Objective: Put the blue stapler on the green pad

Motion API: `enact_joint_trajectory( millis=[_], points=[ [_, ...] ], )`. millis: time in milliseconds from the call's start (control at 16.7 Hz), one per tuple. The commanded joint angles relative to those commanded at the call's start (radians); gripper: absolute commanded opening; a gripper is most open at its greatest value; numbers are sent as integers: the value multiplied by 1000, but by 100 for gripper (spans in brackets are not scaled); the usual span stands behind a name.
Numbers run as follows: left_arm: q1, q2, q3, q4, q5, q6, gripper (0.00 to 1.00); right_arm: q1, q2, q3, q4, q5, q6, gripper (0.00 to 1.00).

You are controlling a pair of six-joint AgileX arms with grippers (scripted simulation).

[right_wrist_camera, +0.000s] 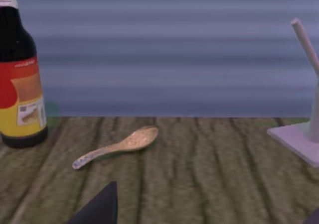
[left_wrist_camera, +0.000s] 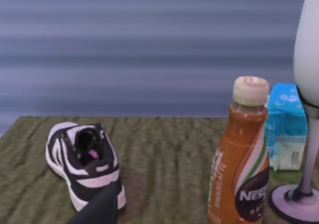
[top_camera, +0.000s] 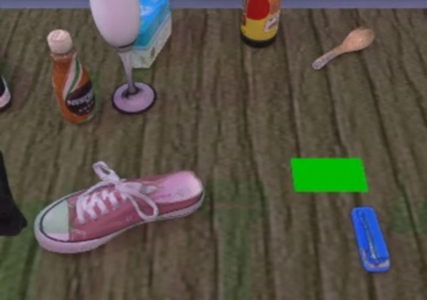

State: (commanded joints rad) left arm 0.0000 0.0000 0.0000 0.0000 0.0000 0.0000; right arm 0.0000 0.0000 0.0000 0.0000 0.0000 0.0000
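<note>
The blue stapler (top_camera: 371,239) lay at the lower right of the top view, just below the green pad (top_camera: 329,175) and not touching it. My left gripper (left_wrist_camera: 97,209) showed only a dark tip near a striped shoe (left_wrist_camera: 83,162); my right gripper (right_wrist_camera: 97,209) likewise, near a spoon (right_wrist_camera: 117,146). I could not tell either grip's state.

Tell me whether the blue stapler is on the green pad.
Off: the blue stapler lies on the table just beside the green pad, apart from it.
</note>
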Motion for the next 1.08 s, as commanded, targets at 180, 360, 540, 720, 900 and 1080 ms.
enact_joint_trajectory(
  millis=[180, 360, 540, 720, 900, 1080],
  points=[
    [0, 0, 0, 0, 0, 0, 100, 4, 11, 11, -9, -1, 3, 100],
    [0, 0, 0, 0, 0, 0, 100, 37, 107, 97, -86, -3, 32, 100],
    [0, 0, 0, 0, 0, 0, 100, 89, 296, 244, -223, -4, 81, 100],
    [0, 0, 0, 0, 0, 0, 100, 153, 553, 421, -398, -3, 140, 100],
    [0, 0, 0, 0, 0, 0, 100, 222, 845, 606, -587, -2, 203, 100],
    [0, 0, 0, 0, 0, 0, 100, 290, 1125, 785, -770, -3, 263, 100]
  ],
)
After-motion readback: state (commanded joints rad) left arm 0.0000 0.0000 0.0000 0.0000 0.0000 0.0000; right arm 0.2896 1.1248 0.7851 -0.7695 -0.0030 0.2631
